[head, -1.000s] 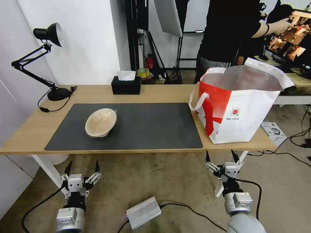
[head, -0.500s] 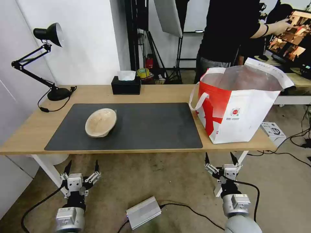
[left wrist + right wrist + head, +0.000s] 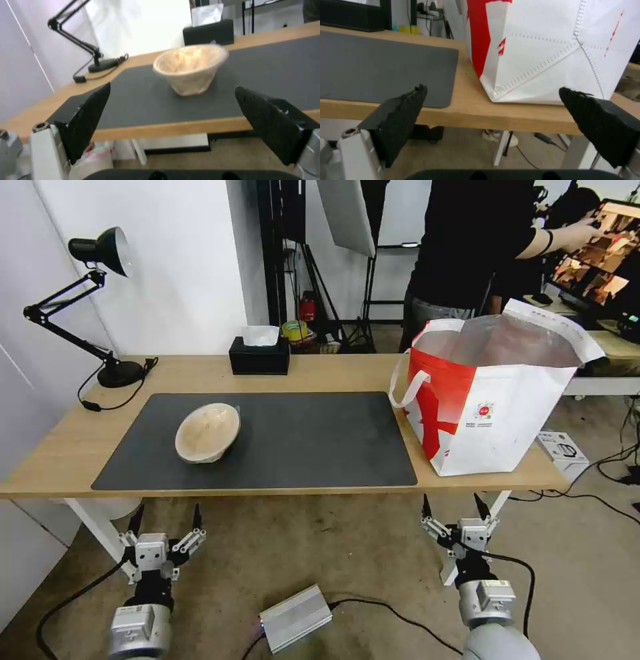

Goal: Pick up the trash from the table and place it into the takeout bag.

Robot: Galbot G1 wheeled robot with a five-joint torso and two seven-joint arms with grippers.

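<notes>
A shallow beige bowl (image 3: 207, 432) (image 3: 190, 67), the trash in sight, sits tilted on the left half of the dark grey mat (image 3: 300, 440) on the light-wood table (image 3: 200, 373). The white and red takeout bag (image 3: 487, 400) (image 3: 550, 50) stands open at the table's right end, foil lining showing. My left gripper (image 3: 167, 513) (image 3: 173, 110) hangs open below the table's front edge, in line with the bowl. My right gripper (image 3: 451, 501) (image 3: 493, 100) is open too, low in front of the bag's near corner. Both are empty.
A black tissue box (image 3: 259, 355) stands at the back edge, a black desk lamp (image 3: 100, 300) at the back left. A silver power brick (image 3: 295, 617) and cables lie on the floor between the arms. A person stands behind the bag.
The left gripper has crept slightly up toward the table edge; the right gripper dropped a little a second ago and has held still since. Bowl and bag have not moved.
</notes>
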